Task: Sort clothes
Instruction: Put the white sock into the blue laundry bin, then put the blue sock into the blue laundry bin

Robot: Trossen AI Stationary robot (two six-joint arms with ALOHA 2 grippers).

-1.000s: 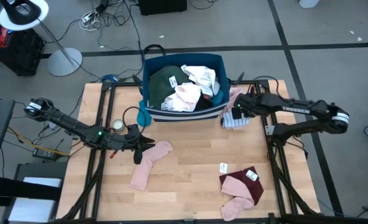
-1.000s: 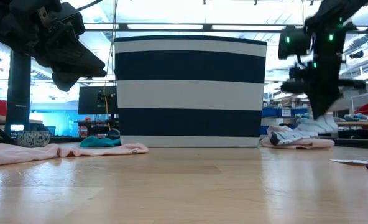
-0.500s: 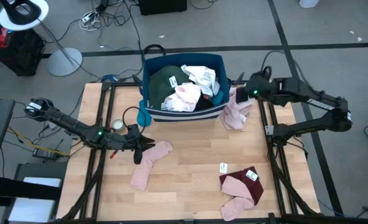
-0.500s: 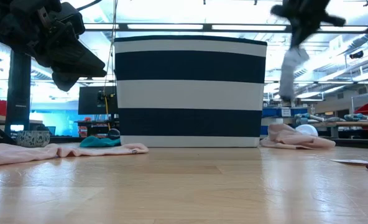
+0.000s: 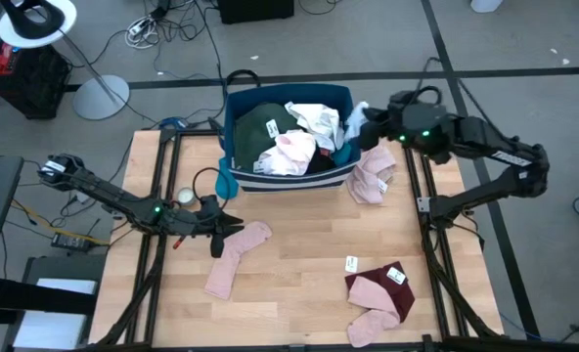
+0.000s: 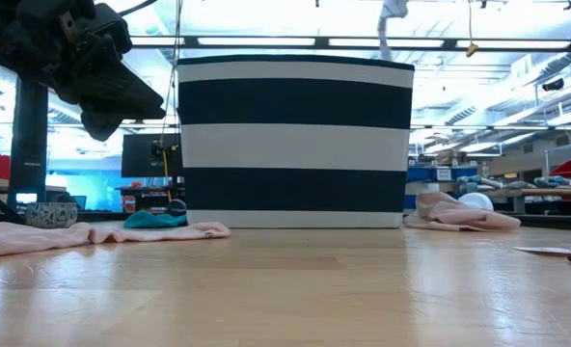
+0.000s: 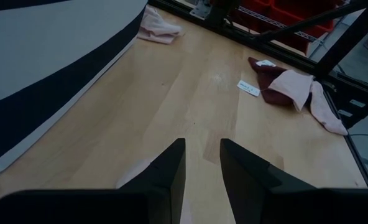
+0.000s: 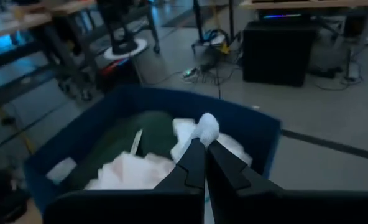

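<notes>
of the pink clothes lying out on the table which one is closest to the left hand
The long pink sock right beside the left hand, on the table's left half. The pink piece beside the bin and the pink-and-maroon pile lie toward the right.

navy bin (image 6: 295,101) with white stripes; dark green top (image 5: 258,125); pink sock (image 5: 236,256); maroon piece (image 5: 387,286).

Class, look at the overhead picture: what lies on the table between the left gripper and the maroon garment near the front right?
In the high view, a long pink sock lies beside the left gripper. Past it comes bare wood, then a small white tag just before the maroon garment.
</notes>
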